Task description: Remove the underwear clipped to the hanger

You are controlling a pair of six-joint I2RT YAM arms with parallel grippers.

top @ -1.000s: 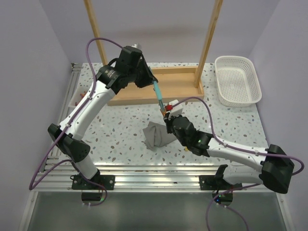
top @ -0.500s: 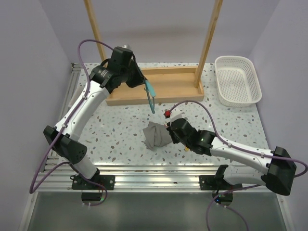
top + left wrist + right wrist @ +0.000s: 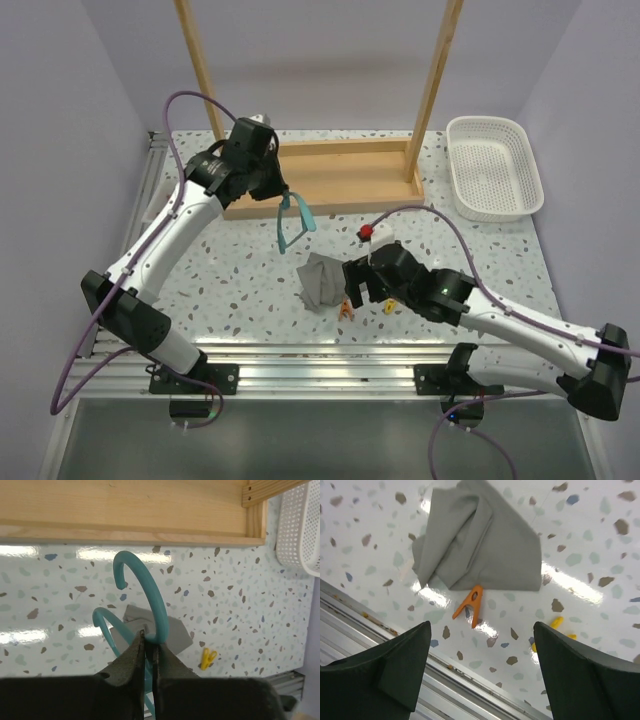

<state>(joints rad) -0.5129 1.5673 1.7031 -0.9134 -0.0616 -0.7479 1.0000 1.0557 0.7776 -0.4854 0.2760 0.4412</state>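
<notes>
The grey underwear [image 3: 322, 280] lies crumpled on the speckled table, free of the teal hanger [image 3: 293, 218]. My left gripper [image 3: 281, 193] is shut on the hanger at the base of its hook [image 3: 152, 592] and holds it in the air behind the cloth. In the left wrist view the underwear [image 3: 176, 632] shows below the hook. My right gripper [image 3: 482, 630] stands open and empty just in front of the underwear [image 3: 480, 545], above an orange clip [image 3: 470, 606] that lies on the table. From above, that right gripper [image 3: 354, 290] is at the cloth's right edge.
A yellow clip [image 3: 555, 625] lies right of the orange clip [image 3: 347, 311]. The wooden frame's base [image 3: 330, 180] sits at the back, with its two posts rising from it. A white basket [image 3: 493, 168] stands at the back right. The table's metal front rail [image 3: 380, 630] runs close below the right gripper.
My right gripper has opened, and the orange clip now lies on the table by the underwear. The left arm has swung the hanger left, away from the cloth.
</notes>
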